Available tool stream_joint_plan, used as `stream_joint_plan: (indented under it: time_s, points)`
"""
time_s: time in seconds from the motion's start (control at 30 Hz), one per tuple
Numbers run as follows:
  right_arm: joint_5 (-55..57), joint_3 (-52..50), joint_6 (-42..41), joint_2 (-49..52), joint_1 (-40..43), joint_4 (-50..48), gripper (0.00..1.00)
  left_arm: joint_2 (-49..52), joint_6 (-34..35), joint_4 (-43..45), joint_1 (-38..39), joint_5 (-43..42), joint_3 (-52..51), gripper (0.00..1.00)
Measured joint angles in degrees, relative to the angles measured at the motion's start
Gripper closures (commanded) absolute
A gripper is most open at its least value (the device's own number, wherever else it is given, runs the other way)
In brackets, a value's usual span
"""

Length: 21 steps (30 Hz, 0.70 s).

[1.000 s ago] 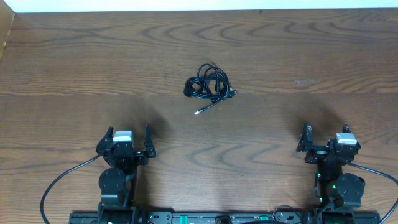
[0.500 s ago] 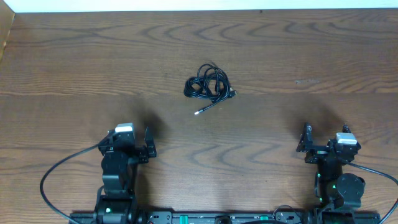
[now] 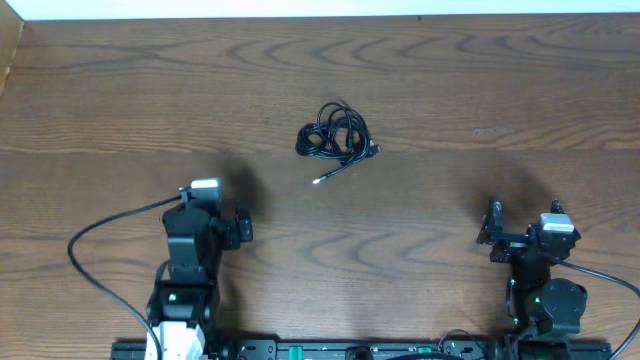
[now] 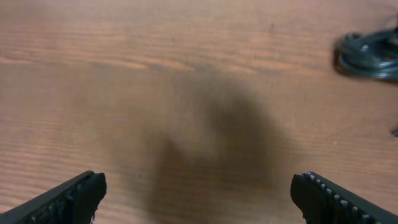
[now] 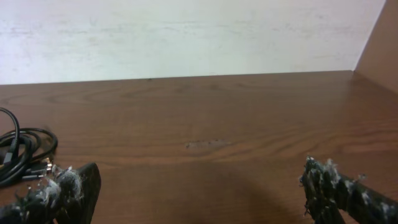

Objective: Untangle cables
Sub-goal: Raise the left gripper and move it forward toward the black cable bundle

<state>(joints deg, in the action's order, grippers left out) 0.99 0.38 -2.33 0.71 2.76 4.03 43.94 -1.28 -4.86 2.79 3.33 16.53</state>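
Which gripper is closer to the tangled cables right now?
Left. The left gripper sits toward the robot's side and left of the cables; the right gripper is farther off, to their right.

We see a dark brown wood-grain tabletop (image 3: 450,90) filling the frame, a white wall (image 3: 300,8) along the top edge, and a lighter wooden panel (image 3: 8,50) at upper left.

Table (image 3: 450,80): brown wood, bold grain, smooth with a dull sheen. Cables (image 3: 335,135) are black with a faint gloss, and one plug (image 3: 318,182) is tipped silvery, metal-looking. Left gripper (image 4: 199,186) shows matt black ridged pads (image 4: 323,193). Right gripper (image 5: 199,180) pads (image 5: 68,186) carry whitish fuzz. Wall (image 5: 186,37) behind is white, matt, slightly mottled.
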Motion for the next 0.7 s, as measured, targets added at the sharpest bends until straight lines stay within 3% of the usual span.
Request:
stream_joint_plan:
  time_s: [0.4,0.7]
  points:
    - [0.0,0.0,0.0,0.0,0.0,0.0,0.01,12.9,0.2,-3.2,0.0,-1.7,6.8,0.00]
    - [0.0,0.0,0.0,0.0,0.0,0.0,0.01,16.5,0.2,-6.8,0.0,-3.7,10.0,0.00]
